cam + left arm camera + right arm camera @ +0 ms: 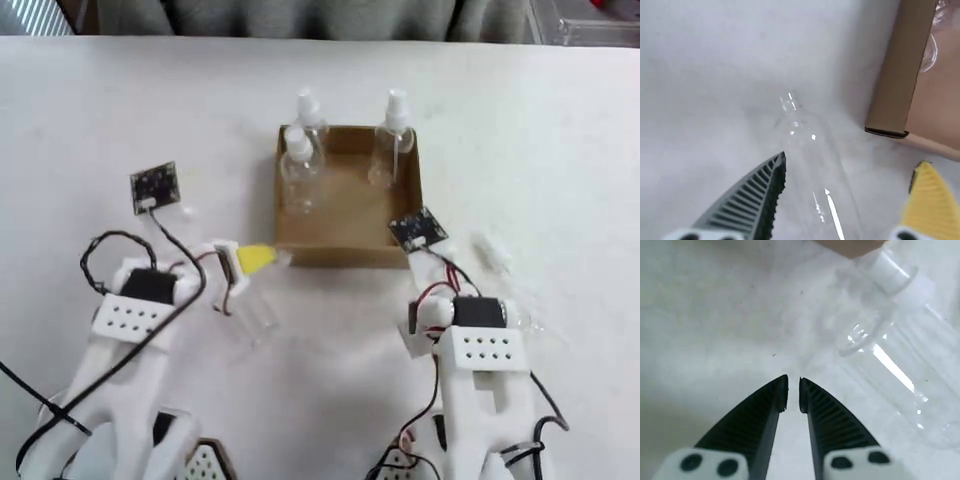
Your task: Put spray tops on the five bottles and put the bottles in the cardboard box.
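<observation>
1. Left gripper (852, 165): open. Its grey and yellow fingers stand either side of the uncapped bottle (812, 150). The grey finger is close against the bottle's wall and the yellow finger is still apart from it.
2. Uncapped bottle: it lies on its side on the tabletop (120, 110), just beside the front corner of the cardboard box (345, 250), with its neck open and pointing away from your gripper.
3. Three capped bottles (300, 170) stand upright inside the box, so two appear left to finish.
4. Right gripper (793, 395): its black fingers are drawn together and grip nothing. It hovers low over the tabletop.
5. Second loose bottle (900, 375): it lies just beside the right gripper. A white spray top (888, 271) rests on its neck and seems to be fitted.
6. Step in hand, as judged: take hold of the uncapped bottle with the left gripper.
   - Centre the bottle between the fingers before you close, so the grey finger does not roll it away.
   - Grip the body well below the shoulder and leave the neck free for the top.
   - Squeeze gently, because the thin clear wall will likely flex or slip.
   - Tilt the bottle upright clear of the box wall.
</observation>
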Robot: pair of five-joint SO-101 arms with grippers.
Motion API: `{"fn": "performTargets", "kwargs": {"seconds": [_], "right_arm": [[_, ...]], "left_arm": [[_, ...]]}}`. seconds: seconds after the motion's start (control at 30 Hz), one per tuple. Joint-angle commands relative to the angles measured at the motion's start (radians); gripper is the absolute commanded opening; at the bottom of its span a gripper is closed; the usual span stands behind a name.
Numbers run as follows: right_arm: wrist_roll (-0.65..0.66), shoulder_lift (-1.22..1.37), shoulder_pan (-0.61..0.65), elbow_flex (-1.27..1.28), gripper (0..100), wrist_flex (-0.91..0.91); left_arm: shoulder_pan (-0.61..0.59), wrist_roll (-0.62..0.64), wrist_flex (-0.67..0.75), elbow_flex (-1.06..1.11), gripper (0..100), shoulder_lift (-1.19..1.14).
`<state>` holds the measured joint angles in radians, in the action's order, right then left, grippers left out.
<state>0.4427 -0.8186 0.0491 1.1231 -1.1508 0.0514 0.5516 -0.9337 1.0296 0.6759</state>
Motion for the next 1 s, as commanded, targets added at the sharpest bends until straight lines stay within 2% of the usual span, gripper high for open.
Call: {"fn": "performTargets", "kwargs": {"seconds": [0.0,0.33,0.6,0.97], "right_arm": [[0.012,0.004,0.008,-0.008,1.6,0.018],[0.009,0.004,0.008,-0.005,1.6,0.025],[0.011,0.004,0.007,-0.005,1.6,0.027],[0.017,0.004,0.001,0.031,1.6,0.068]], "left_arm": [[-0.035,0.014,-0.009,-0.008,38,-0.004],[-0.041,0.014,-0.009,-0.003,38,-0.007],[-0.064,0.017,-0.038,-0.091,38,-0.200],[-0.047,0.015,-0.038,-0.092,38,-0.214]]}}
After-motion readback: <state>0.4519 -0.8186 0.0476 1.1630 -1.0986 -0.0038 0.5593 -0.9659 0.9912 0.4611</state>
